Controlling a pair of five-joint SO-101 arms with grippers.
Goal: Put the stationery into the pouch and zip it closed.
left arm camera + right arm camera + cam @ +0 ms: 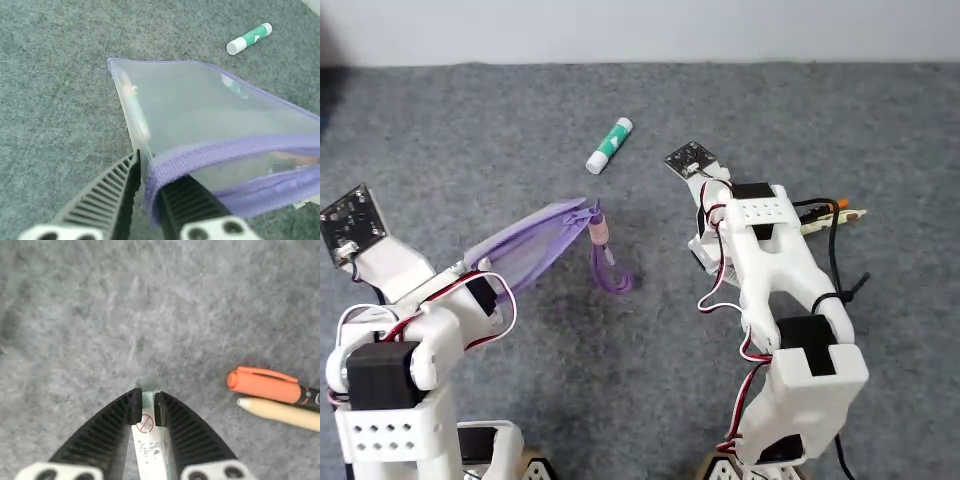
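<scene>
pouch: translucent smooth plastic, woven cloth trim | table: rough matt felt-like cloth

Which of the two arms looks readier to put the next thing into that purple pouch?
Right, probably. The right tool is shut on a white item, ready to carry over, while the left tool is clamped on the edge of the pouch, busy holding it.

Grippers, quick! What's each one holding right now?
Left gripper: closed on the edge of the purple pouch.
Right gripper: closed on a thin white item.
</scene>
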